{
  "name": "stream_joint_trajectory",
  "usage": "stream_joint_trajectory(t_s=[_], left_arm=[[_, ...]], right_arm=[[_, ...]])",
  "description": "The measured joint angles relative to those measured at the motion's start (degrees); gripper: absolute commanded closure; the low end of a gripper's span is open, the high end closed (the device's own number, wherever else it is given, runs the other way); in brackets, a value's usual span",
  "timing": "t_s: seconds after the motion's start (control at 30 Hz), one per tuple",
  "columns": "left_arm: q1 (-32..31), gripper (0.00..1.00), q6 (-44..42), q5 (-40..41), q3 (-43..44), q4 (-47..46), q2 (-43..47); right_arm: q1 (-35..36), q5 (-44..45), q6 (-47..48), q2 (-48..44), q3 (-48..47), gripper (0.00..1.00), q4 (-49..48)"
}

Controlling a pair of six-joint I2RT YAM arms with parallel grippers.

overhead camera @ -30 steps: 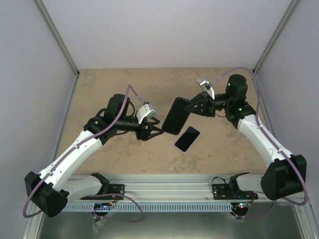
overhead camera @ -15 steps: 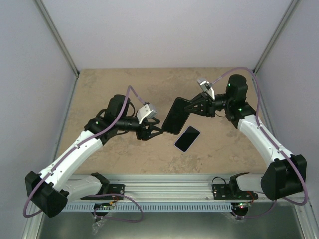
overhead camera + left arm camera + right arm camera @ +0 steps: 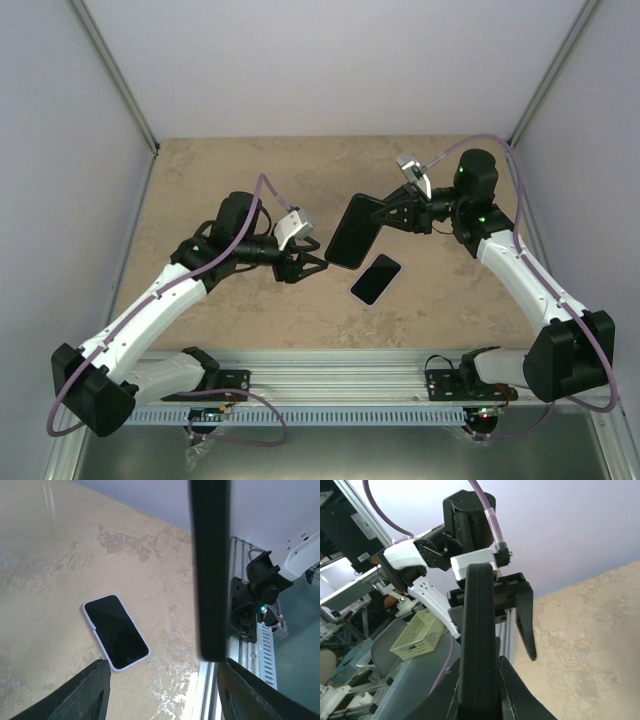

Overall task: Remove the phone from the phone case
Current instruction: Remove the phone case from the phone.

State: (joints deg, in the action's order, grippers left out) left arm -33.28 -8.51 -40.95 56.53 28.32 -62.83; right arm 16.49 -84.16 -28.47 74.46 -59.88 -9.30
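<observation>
Bright, even light from above. Soft, faint shadows on table (image 3: 200,170). Top view sharp. Left wrist view: case (image 3: 210,570) edge close and blurred; phone (image 3: 116,632) screen carries dull sheen. Right wrist background soft.

There is one phone (image 3: 376,279), one black phone case (image 3: 352,233) and one table (image 3: 240,170). There are also two end effectors, the left end effector (image 3: 318,263) and the right end effector (image 3: 382,214), each with two fingers.
</observation>
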Motion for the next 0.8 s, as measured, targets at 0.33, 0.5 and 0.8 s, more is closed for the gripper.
stream_joint_trajectory(t_s=[0.33, 0.5, 0.8], left_arm=[[1.2, 0.35, 0.0, 3.4, -1.6, 0.0, -0.3], [1.6, 0.34, -0.7, -2.9, -2.4, 0.3, 1.3], [1.6, 0.41, -0.5, -12.6, -2.3, 0.9, 3.0]], right_arm=[[0.3, -3.9, -1.6, 0.0, 0.0, 1.00, -0.1], [0.3, -3.9, -1.6, 0.0, 0.0, 0.99, 0.0], [0.3, -2.7, -1.2, 0.2, 0.0, 0.99, 0.7]])
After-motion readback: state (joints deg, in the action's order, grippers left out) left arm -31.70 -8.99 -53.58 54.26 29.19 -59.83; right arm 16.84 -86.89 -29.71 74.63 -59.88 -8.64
